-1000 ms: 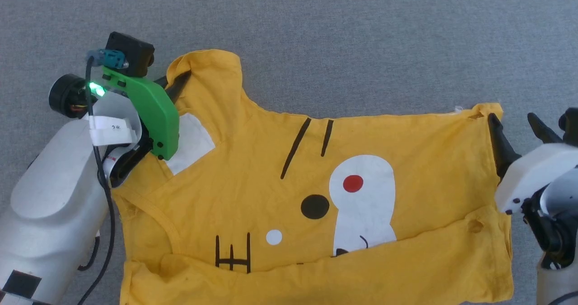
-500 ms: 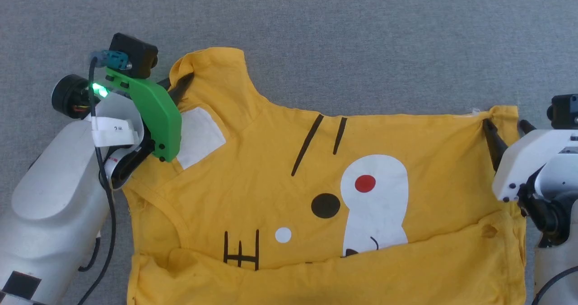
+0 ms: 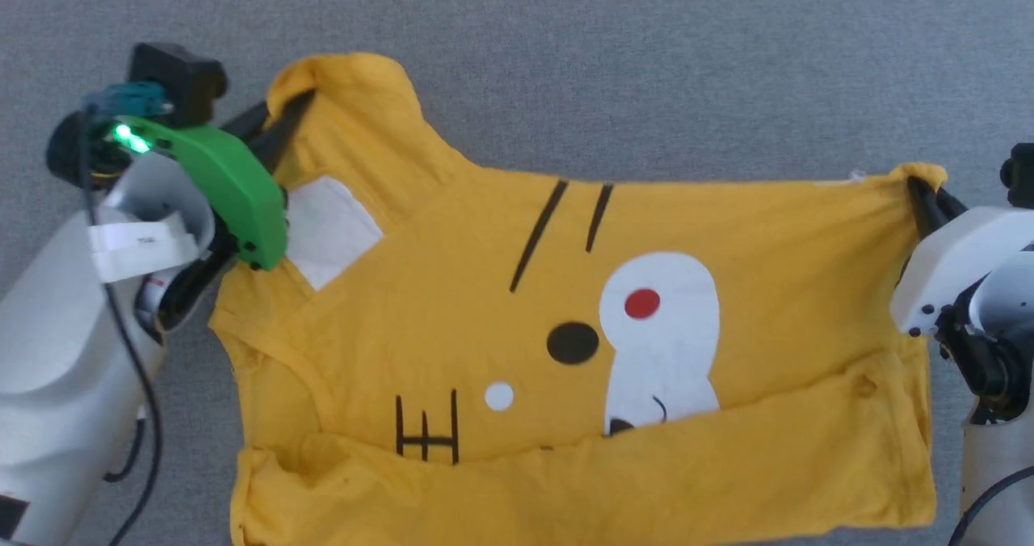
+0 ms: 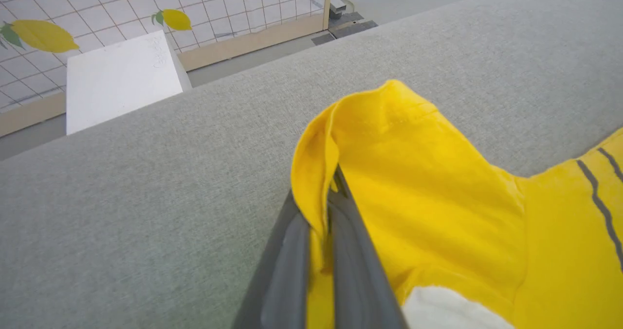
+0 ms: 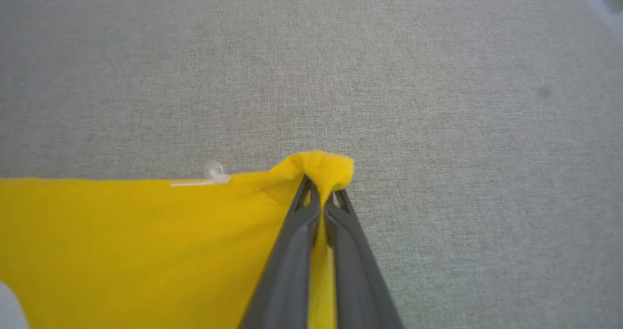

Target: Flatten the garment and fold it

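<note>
**Yellow T-shirt clamped at sleeve and corner**

Bright yellow short-sleeved T-shirt with a cartoon animal face print (image 3: 452,312) lies spread on the grey fabric-covered surface (image 3: 646,61). In the head view its near edge is folded up over the bottom of the face. The left jaws are closed on the sleeve (image 3: 347,94). The left wrist view shows cloth pinched between the dark fingers (image 4: 287,280), and past the surface a white box (image 4: 117,81) and a tiled panel printed with lemons (image 4: 44,34). The right jaws are closed on the far right corner. The right wrist view shows cloth bunched at their tips, with a small white thread (image 5: 214,172) beside them.
</note>
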